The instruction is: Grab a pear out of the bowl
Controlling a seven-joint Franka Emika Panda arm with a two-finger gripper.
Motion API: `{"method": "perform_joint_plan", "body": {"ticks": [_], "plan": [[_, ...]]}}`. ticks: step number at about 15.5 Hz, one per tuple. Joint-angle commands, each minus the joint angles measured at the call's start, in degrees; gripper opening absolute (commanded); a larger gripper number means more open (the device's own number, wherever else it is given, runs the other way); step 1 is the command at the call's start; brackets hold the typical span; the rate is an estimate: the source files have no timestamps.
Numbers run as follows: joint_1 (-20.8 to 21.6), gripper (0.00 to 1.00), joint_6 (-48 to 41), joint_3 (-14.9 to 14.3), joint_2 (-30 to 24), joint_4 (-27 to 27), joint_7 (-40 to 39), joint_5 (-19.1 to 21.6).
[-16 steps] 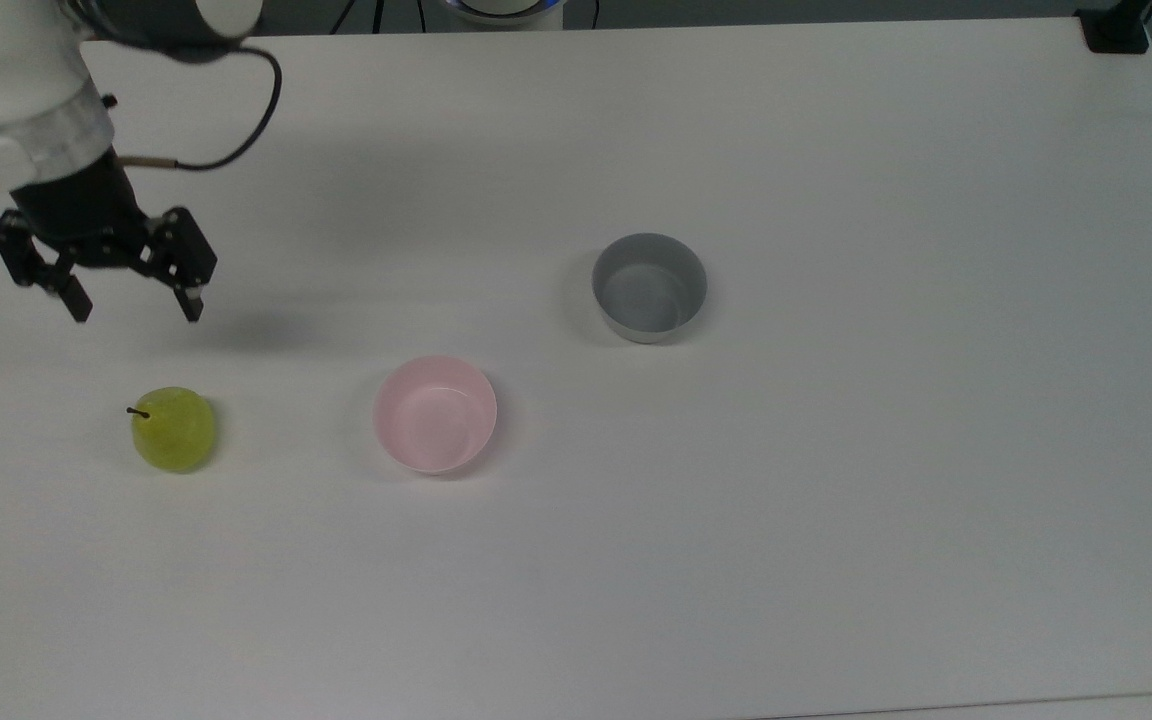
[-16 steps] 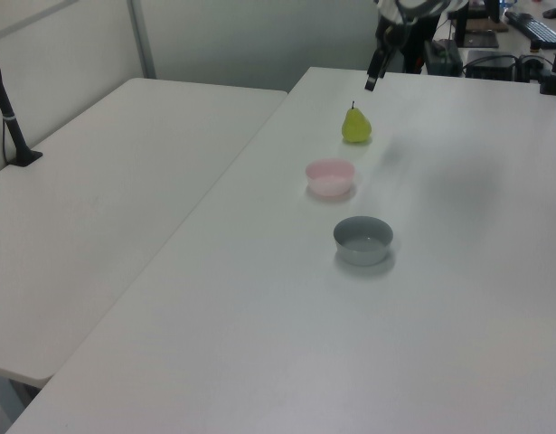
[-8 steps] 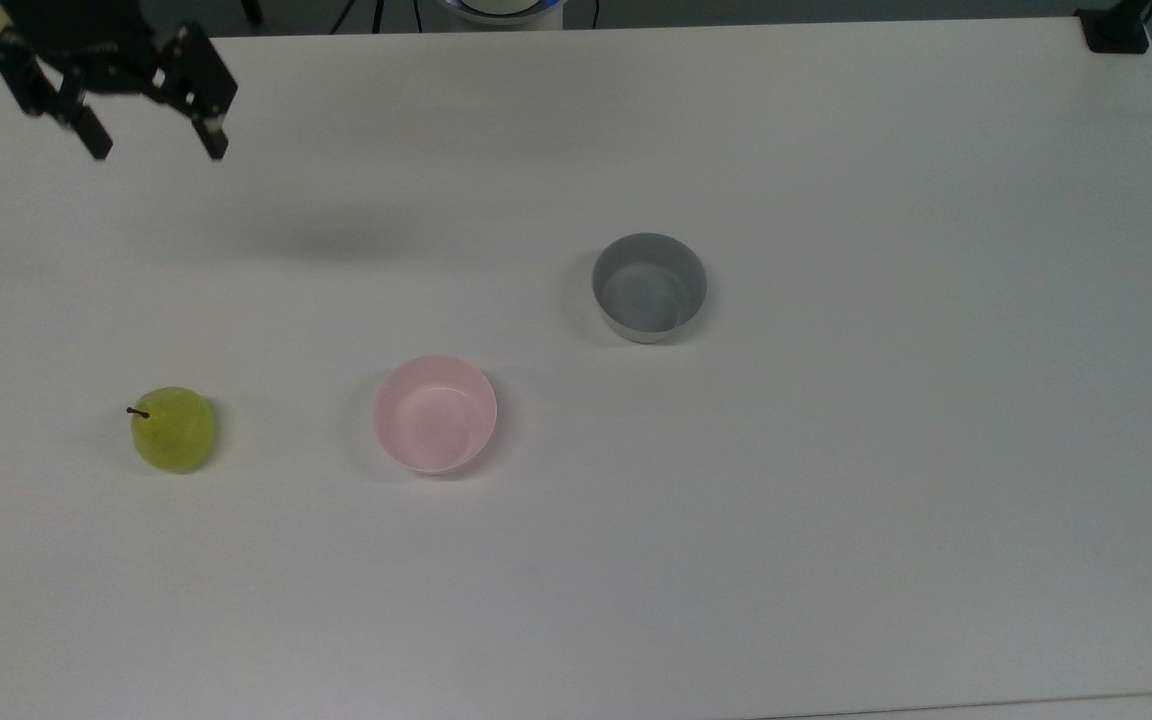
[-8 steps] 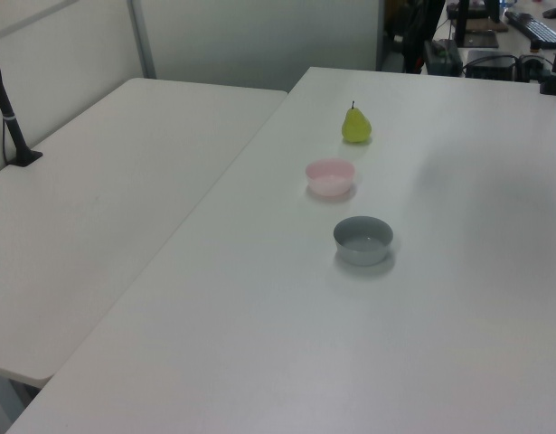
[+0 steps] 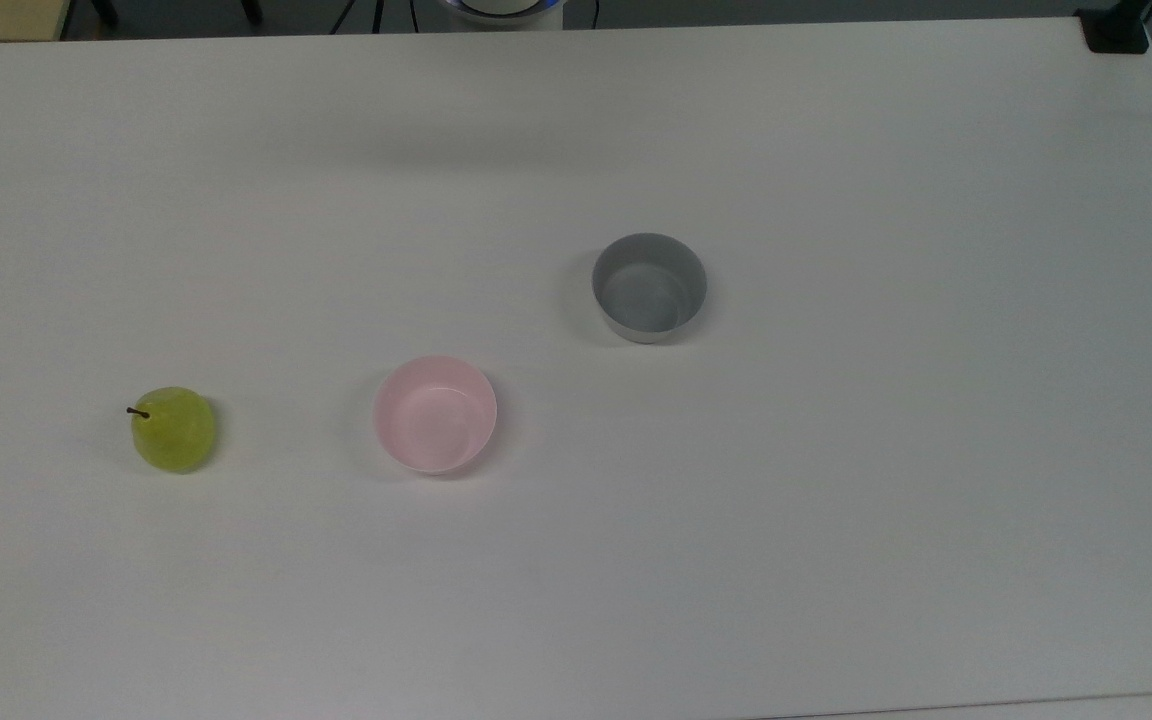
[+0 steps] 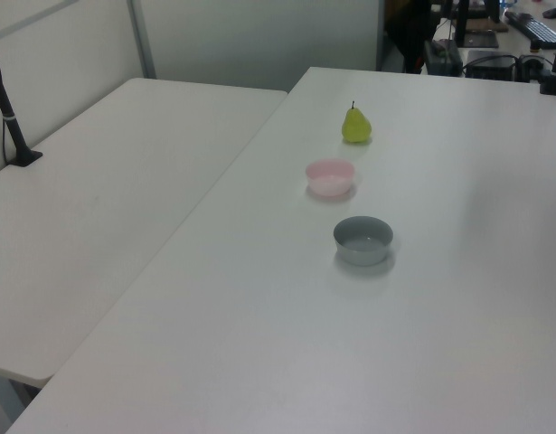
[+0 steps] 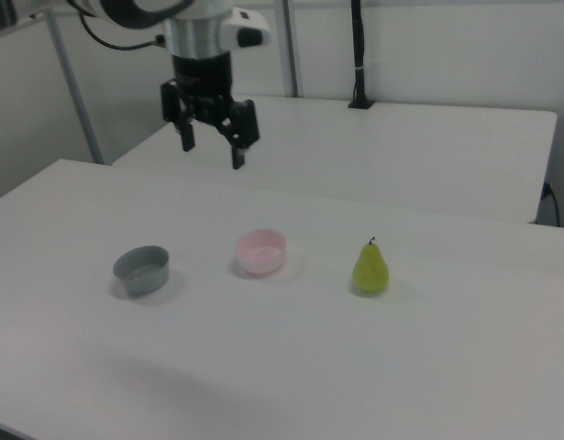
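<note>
Altogether, one pear point(image 5: 174, 430), one pink bowl point(image 5: 434, 413) and one grey bowl point(image 5: 649, 287) sit on the white table point(image 5: 836, 520). Upright and outside the pink bowl, the pear stands well apart toward the top view's left. High above in the right view, the gripper point(image 7: 211, 155) hangs with fingers spread wide, holding nothing.

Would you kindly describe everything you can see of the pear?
The pear is yellow-green with a smooth, slightly glossy skin, a rounded body narrowing to a neck, and a short dark stem. It stands upright on the white table, its base on the surface and nothing else touching it. It is not in the pink bowl; it stands apart from it, on the top view's left. The gripper hangs open, high and away from it.
</note>
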Motion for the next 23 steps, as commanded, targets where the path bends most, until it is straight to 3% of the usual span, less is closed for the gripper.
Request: {"method": "perform_joint_plan", "body": {"ticks": [1, 7, 13, 23], "plan": [[5.3, 1.0, -1.7, -1.0, -2.8, -2.3, 8.1, -3.4], [11.4, 1.0, 5.2, -4.3, -2.7, -5.7, 5.4, -3.5], [11.4, 1.0, 10.2, -4.5, -2.3, -7.1, 5.2, -3.6], [11.4, 1.0, 10.2, -4.4, -2.5, -7.3, 5.6, -3.6]]}}
